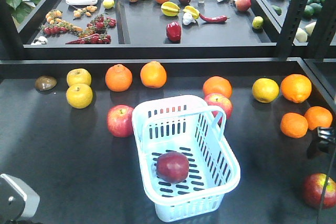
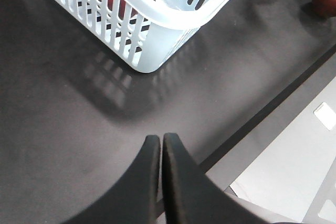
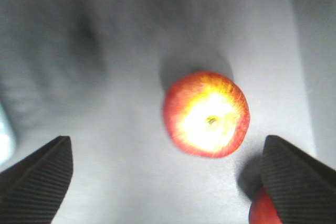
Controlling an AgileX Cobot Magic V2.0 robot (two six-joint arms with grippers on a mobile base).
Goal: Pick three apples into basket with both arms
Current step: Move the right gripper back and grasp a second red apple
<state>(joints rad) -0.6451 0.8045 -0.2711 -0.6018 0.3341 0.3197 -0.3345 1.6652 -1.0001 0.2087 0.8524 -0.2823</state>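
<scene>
Nearest the front camera, the basket (image 1: 184, 198) already holds one apple (image 1: 172, 166), left claw (image 2: 160, 141) closed and empty, while the open right claw (image 3: 168, 174) hovers above a second apple (image 3: 206, 114) at twelve o'clock, needing descent.

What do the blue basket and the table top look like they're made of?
The basket looks like molded plastic, pale blue and slightly glossy, with regular slots through its walls and floor. The table top is a dark, matte sheet with soft reflections, perhaps laminate or rubber mat; the pictures leave that open.
</scene>
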